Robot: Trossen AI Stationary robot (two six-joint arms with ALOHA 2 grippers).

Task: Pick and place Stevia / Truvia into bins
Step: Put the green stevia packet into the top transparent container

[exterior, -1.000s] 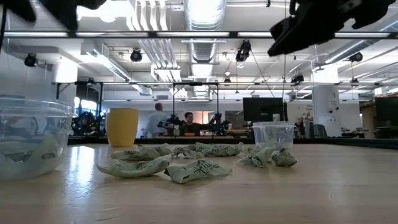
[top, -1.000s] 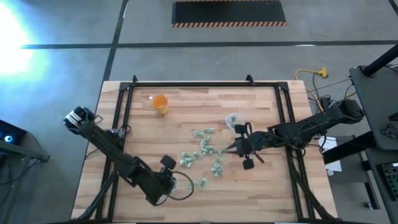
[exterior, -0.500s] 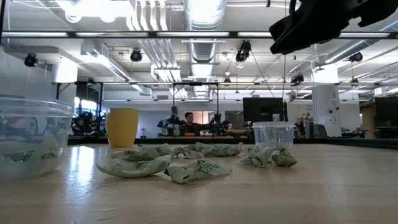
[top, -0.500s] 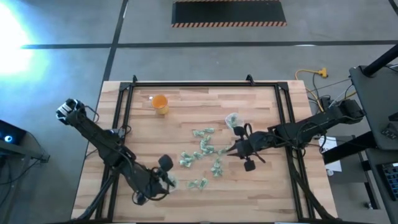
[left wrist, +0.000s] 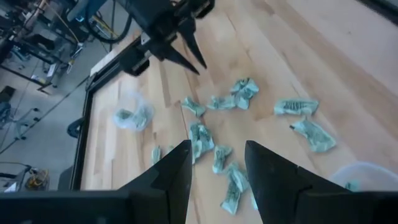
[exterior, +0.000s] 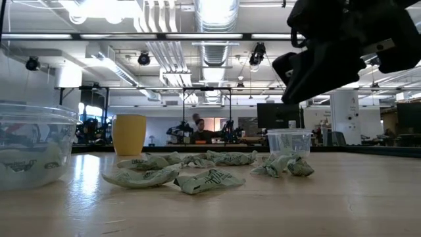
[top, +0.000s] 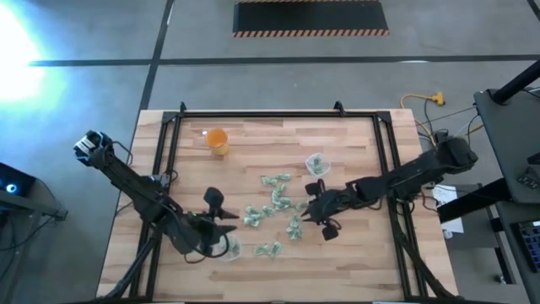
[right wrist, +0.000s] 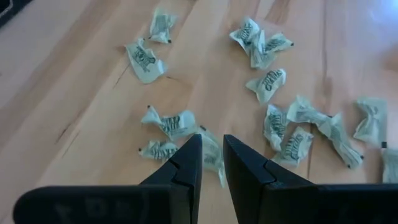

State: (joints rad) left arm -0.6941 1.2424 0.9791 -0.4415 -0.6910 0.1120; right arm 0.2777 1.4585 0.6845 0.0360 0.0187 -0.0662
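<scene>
Several pale green Stevia / Truvia sachets [top: 274, 207] lie scattered flat on the wooden table's middle, and show in the right wrist view [right wrist: 168, 121] too. One clear bin [top: 315, 162] stands beyond them at the far right. The other bin [top: 228, 247] stands near the front edge with sachets in it. My left gripper [top: 228, 228] [left wrist: 217, 149] hangs open beside the near bin, pointing at the pile. My right gripper [top: 305, 211] [right wrist: 211, 140] slants down over the pile's right side. Its fingers are a narrow gap apart, above one sachet [right wrist: 212, 155] and apart from it.
An orange cup [top: 218, 140] stands at the far left of the table. A black frame rail [top: 253, 116] runs round the table's edges. The low view shows the near bin [exterior: 33, 145] large at the left and people in the room behind.
My left gripper has risen from over the near bin and tipped up toward the sachet pile, still open. My right gripper has come down toward the sachets and a little toward the table's left, its finger gap unchanged. The sachets have not moved.
</scene>
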